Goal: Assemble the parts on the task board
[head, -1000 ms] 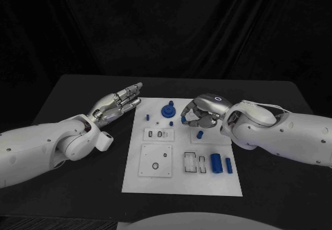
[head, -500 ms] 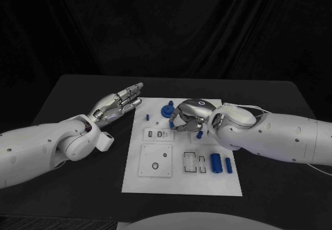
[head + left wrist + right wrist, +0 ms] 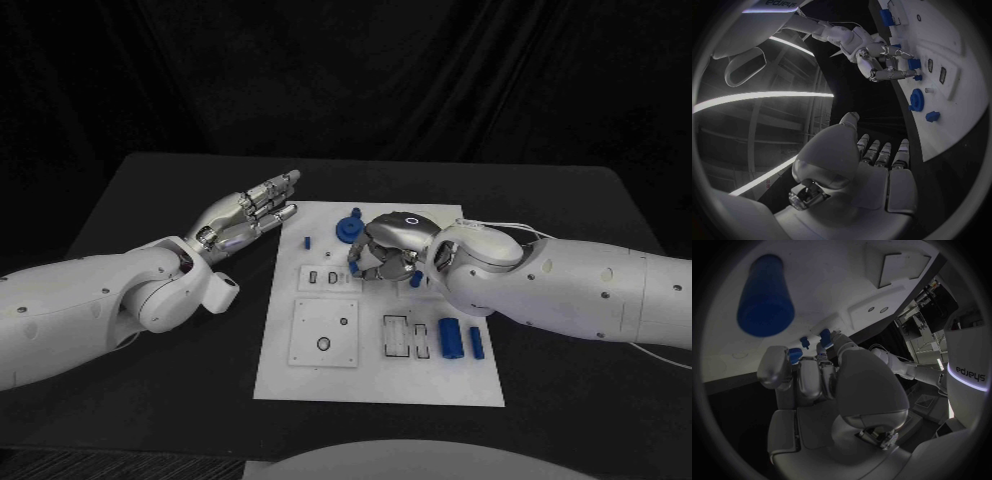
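Observation:
The white task board lies mid-table. My right hand hovers low over its far middle, fingers curled down, and pinches a small blue part between thumb and fingers. The left wrist view shows that hand above the board too. My left hand is open, fingers stretched out, just off the board's far left corner, holding nothing. A round blue part stands at the far edge, and a small blue peg lies left of it. A blue piece sits beside my right wrist.
Two blue cylinders lie at the board's near right, one of them large in the right wrist view. A square plate with holes and narrow slots take up the near half. Black table surrounds the board.
My right hand has moved left across the board's far part, carrying the small blue part with it, and has sunk lower. The left hand has stayed still.

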Controlling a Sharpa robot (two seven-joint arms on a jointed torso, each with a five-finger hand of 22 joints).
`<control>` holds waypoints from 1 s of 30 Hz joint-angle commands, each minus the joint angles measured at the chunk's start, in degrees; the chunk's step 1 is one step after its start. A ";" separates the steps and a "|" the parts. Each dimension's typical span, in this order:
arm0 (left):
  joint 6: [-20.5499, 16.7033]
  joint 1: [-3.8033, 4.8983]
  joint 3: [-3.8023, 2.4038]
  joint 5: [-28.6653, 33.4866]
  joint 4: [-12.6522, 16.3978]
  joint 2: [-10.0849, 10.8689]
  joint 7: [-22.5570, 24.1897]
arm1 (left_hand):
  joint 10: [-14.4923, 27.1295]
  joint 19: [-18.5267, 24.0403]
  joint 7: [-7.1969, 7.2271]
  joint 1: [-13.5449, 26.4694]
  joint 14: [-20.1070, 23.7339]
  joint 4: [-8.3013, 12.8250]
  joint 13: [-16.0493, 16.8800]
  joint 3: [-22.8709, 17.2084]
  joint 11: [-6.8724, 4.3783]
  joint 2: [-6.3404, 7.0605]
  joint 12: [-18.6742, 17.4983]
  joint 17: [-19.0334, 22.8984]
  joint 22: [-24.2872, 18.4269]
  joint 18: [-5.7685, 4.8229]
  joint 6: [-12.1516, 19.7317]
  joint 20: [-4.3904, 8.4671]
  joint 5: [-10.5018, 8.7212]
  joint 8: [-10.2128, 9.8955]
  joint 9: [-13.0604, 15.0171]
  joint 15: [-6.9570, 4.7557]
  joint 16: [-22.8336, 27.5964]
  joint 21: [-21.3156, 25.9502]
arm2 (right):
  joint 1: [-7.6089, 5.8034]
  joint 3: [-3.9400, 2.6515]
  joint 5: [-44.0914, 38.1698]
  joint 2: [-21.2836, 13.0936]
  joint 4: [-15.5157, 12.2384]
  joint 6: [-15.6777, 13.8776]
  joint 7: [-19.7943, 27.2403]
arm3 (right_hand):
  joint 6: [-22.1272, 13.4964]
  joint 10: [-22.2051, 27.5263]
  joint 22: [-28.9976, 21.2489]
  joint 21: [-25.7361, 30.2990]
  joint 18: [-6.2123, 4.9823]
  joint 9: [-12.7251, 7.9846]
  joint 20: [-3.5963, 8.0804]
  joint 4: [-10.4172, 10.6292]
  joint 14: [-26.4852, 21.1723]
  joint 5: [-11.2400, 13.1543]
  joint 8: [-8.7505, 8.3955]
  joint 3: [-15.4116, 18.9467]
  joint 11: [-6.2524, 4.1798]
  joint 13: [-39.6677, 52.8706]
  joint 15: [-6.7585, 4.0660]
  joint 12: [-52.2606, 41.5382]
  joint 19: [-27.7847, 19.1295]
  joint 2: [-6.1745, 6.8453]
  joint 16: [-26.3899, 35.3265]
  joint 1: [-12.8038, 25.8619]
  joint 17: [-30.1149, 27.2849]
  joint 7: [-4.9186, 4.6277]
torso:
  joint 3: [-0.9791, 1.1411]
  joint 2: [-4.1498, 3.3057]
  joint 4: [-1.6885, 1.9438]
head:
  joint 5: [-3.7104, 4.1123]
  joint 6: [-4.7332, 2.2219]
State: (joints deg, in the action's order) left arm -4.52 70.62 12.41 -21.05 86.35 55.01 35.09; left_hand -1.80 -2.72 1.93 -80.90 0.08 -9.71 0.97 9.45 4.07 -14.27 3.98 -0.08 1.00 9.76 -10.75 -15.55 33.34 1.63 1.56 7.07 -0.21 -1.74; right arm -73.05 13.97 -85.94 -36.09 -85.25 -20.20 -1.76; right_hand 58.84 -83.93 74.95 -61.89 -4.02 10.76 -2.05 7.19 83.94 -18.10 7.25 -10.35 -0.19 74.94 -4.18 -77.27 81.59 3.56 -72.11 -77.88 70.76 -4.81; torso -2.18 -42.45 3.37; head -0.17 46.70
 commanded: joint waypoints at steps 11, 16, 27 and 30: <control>0.51 -0.05 -0.04 0.05 0.05 -0.09 0.61 | -0.08 0.00 -0.01 -0.32 -0.08 0.27 0.06 -0.07 0.24 0.01 0.19 0.08 0.09 0.63 0.23 -0.33 0.35 0.07 0.02 0.42 0.21 -0.17 | 0.43 0.04 -0.54 0.29 0.50 1.91 -1.06 | -0.99 -0.73 7.31 0.76 -1.25 0.26 -0.46 -0.33 2.76 3.43 -1.17 -0.05 0.30 3.90 0.41 -0.01 0.10 1.38 0.12 0.57 -0.15 -0.50 | -0.01 0.09 -0.05 | -0.18 0.17; 0.53 -0.05 -0.04 0.05 0.01 -0.11 0.60 | -0.07 0.00 -0.02 -0.26 -0.08 0.38 0.05 -0.15 0.24 -0.01 0.18 0.08 0.08 0.62 0.22 -0.34 0.38 0.08 0.02 0.43 0.21 -0.17 | 0.46 0.04 -0.54 0.37 0.63 2.43 -0.91 | -2.22 -0.57 7.33 1.27 -1.34 0.39 -0.33 -0.53 2.67 6.56 -2.12 0.66 -0.03 3.68 0.17 0.20 0.02 2.53 0.34 1.01 -0.46 -0.60 | 0.00 0.06 -0.04 | -0.11 0.30; 0.57 -0.05 -0.04 0.05 -0.03 -0.08 0.50 | -0.07 0.00 -0.02 -0.26 -0.08 0.38 0.05 -0.15 0.24 -0.01 0.18 0.08 0.08 0.62 0.22 -0.34 0.38 0.08 0.02 0.43 0.21 -0.17 | 0.52 0.04 -0.54 0.23 0.73 2.47 -0.44 | -7.28 -0.17 7.35 2.64 -1.48 -0.25 -0.03 0.55 2.63 14.19 -3.70 2.63 -0.48 3.13 -0.15 0.73 -0.13 3.58 0.37 2.00 -0.69 -0.48 | 0.01 0.06 -0.07 | -0.18 0.39; 0.55 -0.05 -0.04 0.05 -0.02 -0.05 0.50 | -0.07 0.00 -0.03 -0.23 -0.08 0.44 0.05 -0.19 0.24 -0.02 0.18 0.08 0.08 0.62 0.23 -0.35 0.39 0.08 0.02 0.44 0.21 -0.17 | 0.53 0.04 -0.54 0.15 0.69 2.02 -0.08 | -8.70 -0.15 7.39 2.75 -1.48 -0.65 0.01 1.03 2.63 14.77 -3.75 2.97 -0.53 3.10 -0.20 0.74 -0.10 3.91 0.37 2.02 -0.72 -0.40 | 0.00 0.08 -0.08 | -0.22 0.42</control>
State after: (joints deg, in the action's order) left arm -4.45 70.62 12.41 -21.05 86.24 55.00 34.97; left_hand -1.81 -2.72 1.93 -80.89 0.08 -9.55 0.97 9.29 4.07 -14.27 3.98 -0.05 1.00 9.75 -10.75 -15.55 33.34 1.63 1.55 7.07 -0.21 -1.74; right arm -72.69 14.03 -86.11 -35.86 -84.53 -18.17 -1.70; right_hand 50.02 -83.97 74.93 -59.46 -4.96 10.08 -2.05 8.34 83.94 -3.46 3.71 -7.45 -0.23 74.93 -4.19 -76.71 81.59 7.06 -72.11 -75.78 70.12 -5.17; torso -2.17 -42.38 3.33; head -0.36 47.08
